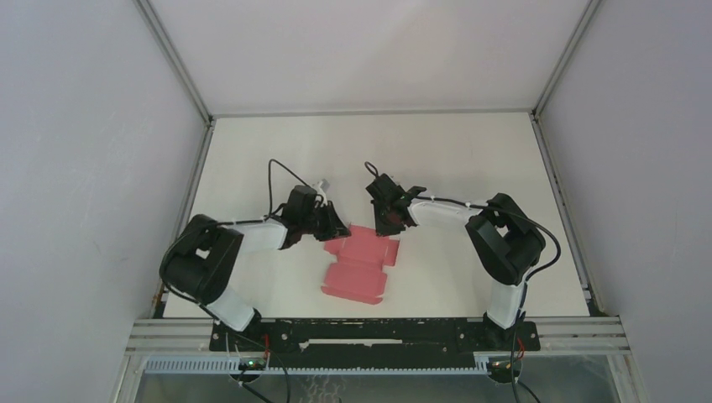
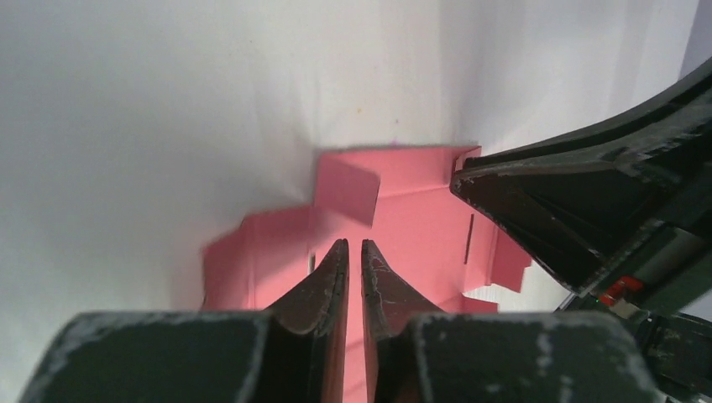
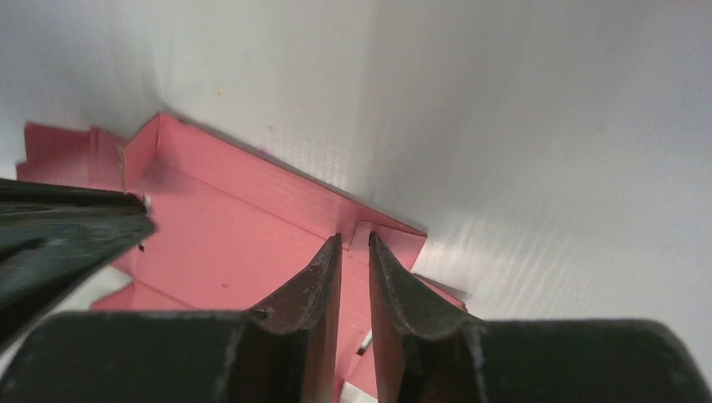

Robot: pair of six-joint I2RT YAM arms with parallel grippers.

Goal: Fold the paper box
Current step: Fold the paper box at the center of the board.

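The pink paper box [image 1: 361, 262] lies unfolded and mostly flat on the white table, between the two arms. My left gripper [image 1: 336, 228] is at its far left corner, and my right gripper [image 1: 388, 225] is at its far right edge. In the left wrist view the fingers [image 2: 323, 281] are almost together, with a thin slit between them, low over the pink card [image 2: 420, 222]. One small flap [image 2: 344, 189] stands slightly raised. In the right wrist view the gripper [image 3: 354, 239] is likewise nearly closed over the card [image 3: 227, 243], near a notched corner tab [image 3: 395, 243]. Neither gripper visibly grips anything.
White table [image 1: 470, 151] enclosed by grey walls with metal frame rails. The right gripper's black body [image 2: 588, 210] fills the right of the left wrist view. The left gripper's body [image 3: 59, 235] intrudes at the left of the right wrist view. The grippers are close together.
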